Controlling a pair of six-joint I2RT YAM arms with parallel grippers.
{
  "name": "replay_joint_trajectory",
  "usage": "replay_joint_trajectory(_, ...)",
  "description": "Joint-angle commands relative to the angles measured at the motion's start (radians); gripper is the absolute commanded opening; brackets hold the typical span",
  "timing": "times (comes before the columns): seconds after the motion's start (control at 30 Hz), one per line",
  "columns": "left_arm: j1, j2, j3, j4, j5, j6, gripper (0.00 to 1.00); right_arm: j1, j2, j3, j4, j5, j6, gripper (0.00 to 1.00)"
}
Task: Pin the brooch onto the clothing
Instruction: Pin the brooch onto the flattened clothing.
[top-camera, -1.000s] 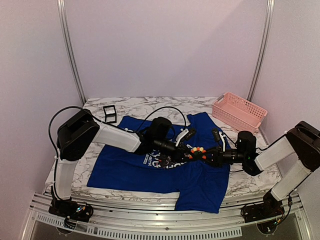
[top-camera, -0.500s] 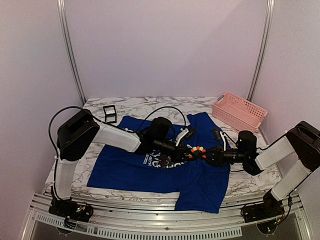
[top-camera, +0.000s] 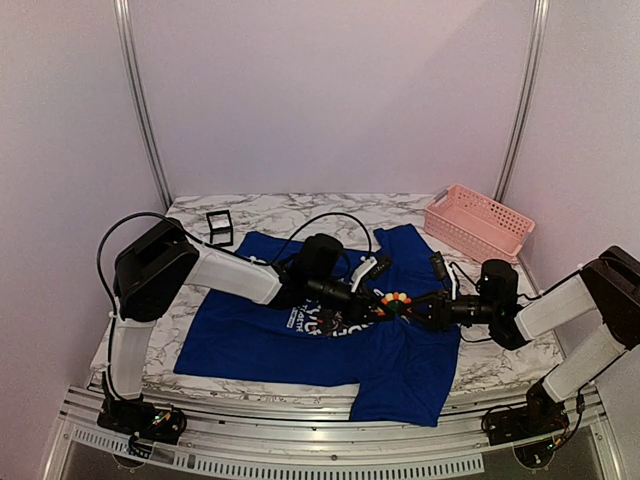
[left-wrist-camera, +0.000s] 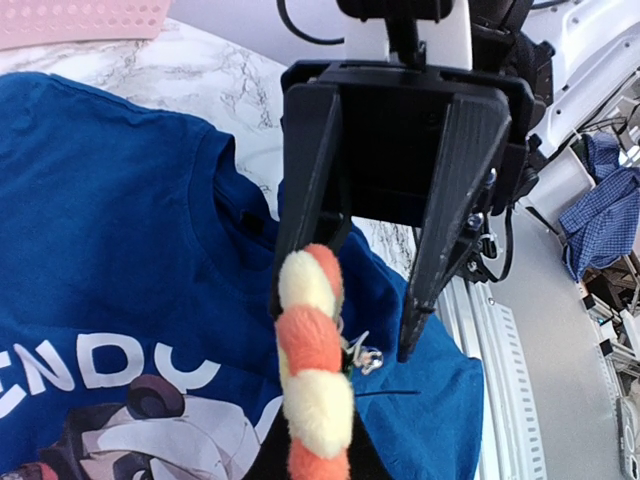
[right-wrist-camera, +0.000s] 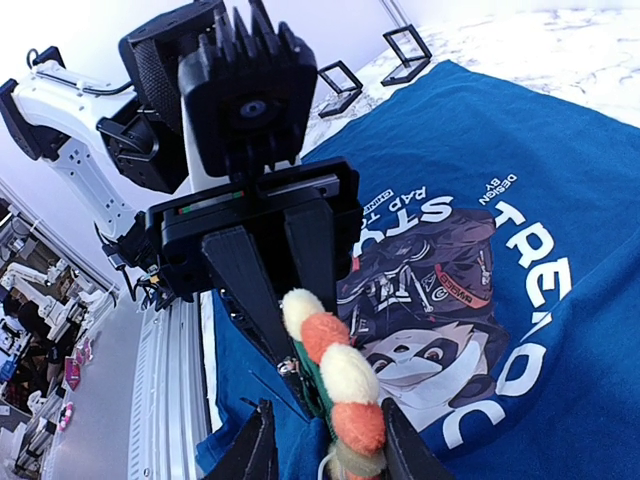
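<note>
The royal blue T-shirt (top-camera: 250, 340) with the panda print (right-wrist-camera: 440, 310) lies flat on the marble table. The brooch (top-camera: 396, 299), with yellow and orange petals, is held edge-up just above the shirt's chest, between the two grippers. My left gripper (top-camera: 378, 295) is shut on the brooch (left-wrist-camera: 312, 370) from the left. The brooch's metal pin clasp (left-wrist-camera: 360, 355) sticks out at its back. My right gripper (top-camera: 418, 306) is open. Its fingertips (right-wrist-camera: 255, 445) flank the brooch (right-wrist-camera: 335, 375), which lies close to one of them.
A pink basket (top-camera: 478, 222) stands at the back right. A small black square box (top-camera: 220, 228) sits at the back left, beyond the shirt. A black cable (top-camera: 330, 222) loops over the shirt's back edge. The table's front rail (top-camera: 300, 455) runs below the shirt.
My right arm has drawn back slightly to the right. The brooch has stayed in place. The left arm has stayed in place.
</note>
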Motion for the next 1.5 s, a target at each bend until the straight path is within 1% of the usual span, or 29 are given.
replay_joint_trajectory(0.0,-0.001,-0.039,0.007,0.005,-0.005,0.0,0.0,-0.005,-0.06,-0.011,-0.074,-0.041,-0.063,0.34)
replay_joint_trajectory(0.1,-0.001,-0.04,0.009,0.006,-0.007,-0.009,0.0,-0.005,-0.087,-0.036,-0.09,-0.047,-0.095,0.46)
replay_joint_trajectory(0.17,-0.001,-0.042,0.007,0.004,-0.008,-0.013,0.0,-0.003,-0.109,-0.057,-0.087,-0.038,-0.124,0.5)
replay_joint_trajectory(0.2,-0.001,-0.043,0.006,0.002,-0.01,-0.014,0.0,-0.003,-0.117,-0.062,-0.087,-0.029,-0.134,0.51)
replay_joint_trajectory(0.3,-0.004,-0.048,0.007,-0.009,-0.016,0.002,0.0,-0.002,-0.109,-0.048,-0.061,-0.031,-0.141,0.43)
replay_joint_trajectory(0.33,-0.006,-0.049,0.009,-0.017,-0.017,0.01,0.0,-0.002,-0.098,-0.037,-0.051,-0.041,-0.136,0.42)
replay_joint_trajectory(0.43,-0.009,-0.053,0.015,-0.038,-0.021,0.028,0.0,-0.003,-0.041,-0.008,-0.023,-0.061,-0.109,0.44)
replay_joint_trajectory(0.53,-0.011,-0.062,0.022,-0.079,-0.032,0.062,0.0,-0.003,-0.005,-0.009,0.024,-0.064,-0.087,0.48)
replay_joint_trajectory(0.63,-0.014,-0.069,0.028,-0.114,-0.041,0.09,0.0,-0.003,0.024,0.013,0.03,-0.06,-0.083,0.47)
replay_joint_trajectory(0.7,-0.015,-0.069,0.036,-0.13,-0.046,0.101,0.0,-0.003,0.046,0.026,0.053,-0.069,-0.075,0.43)
replay_joint_trajectory(0.8,-0.02,-0.071,0.046,-0.155,-0.052,0.12,0.0,-0.003,0.077,0.038,0.075,-0.078,-0.063,0.32)
replay_joint_trajectory(0.9,-0.023,-0.076,0.059,-0.191,-0.063,0.142,0.0,-0.003,0.096,0.044,0.088,-0.085,-0.059,0.29)
replay_joint_trajectory(1.1,-0.033,-0.087,0.105,-0.311,-0.088,0.224,0.0,-0.006,0.111,0.051,0.1,-0.1,-0.061,0.07)
replay_joint_trajectory(1.13,-0.033,-0.089,0.115,-0.336,-0.087,0.238,0.0,-0.008,0.116,0.052,0.108,-0.109,-0.061,0.04)
replay_joint_trajectory(1.23,-0.033,-0.09,0.155,-0.436,-0.087,0.299,0.0,-0.017,0.133,0.06,0.139,-0.141,-0.053,0.0)
replay_joint_trajectory(1.4,-0.037,-0.082,0.211,-0.534,-0.081,0.338,0.0,-0.021,0.172,0.062,0.244,-0.184,-0.013,0.0)
replay_joint_trajectory(1.43,-0.038,-0.08,0.215,-0.537,-0.079,0.339,0.0,-0.021,0.18,0.06,0.259,-0.19,-0.005,0.0)
replay_joint_trajectory(1.47,-0.039,-0.079,0.217,-0.537,-0.072,0.339,0.05,-0.021,0.188,0.059,0.271,-0.196,0.007,0.0)
